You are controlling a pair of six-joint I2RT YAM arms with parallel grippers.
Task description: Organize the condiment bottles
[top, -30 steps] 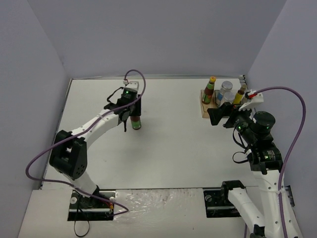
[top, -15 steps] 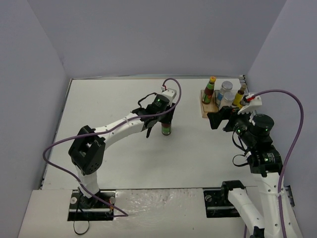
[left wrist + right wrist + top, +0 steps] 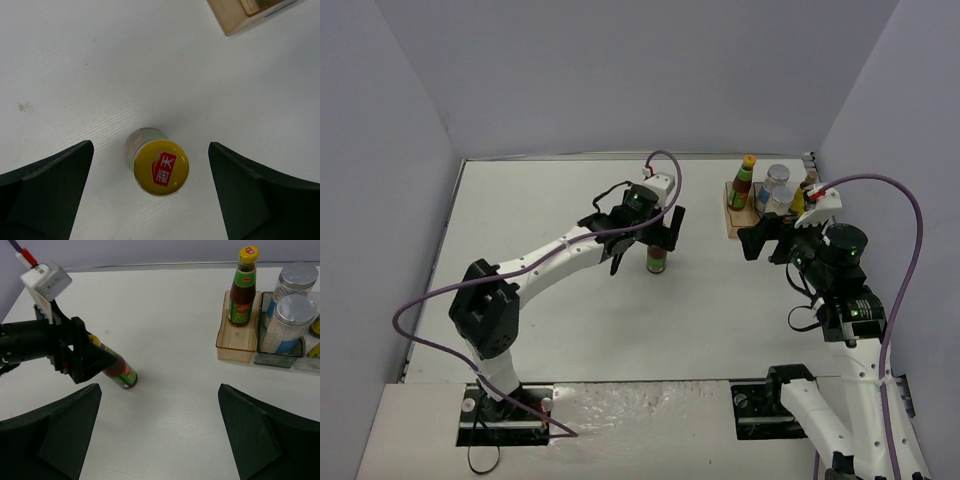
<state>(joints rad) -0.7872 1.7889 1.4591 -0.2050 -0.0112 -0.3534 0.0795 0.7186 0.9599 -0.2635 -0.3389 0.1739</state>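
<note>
Left pincer [image 3: 150, 144] spread, clear of bottle [image 3: 160, 168].

- Robot lab: a closed-in test cell, not a home or a shop.
- Plain lilac-grey walls [image 3: 620, 70] box in a white tabletop [image 3: 520, 200] on three sides.
- Left arm [image 3: 550, 255] and right arm [image 3: 840, 290] are bolted at the tabletop's near edge.
- Purple cables [image 3: 918, 225] loop loose off both arms.
- Green status lights glow on the arm joints.
- Bottles [image 3: 743, 183] and a tray [image 3: 732, 226] are the only household goods in view.
</note>
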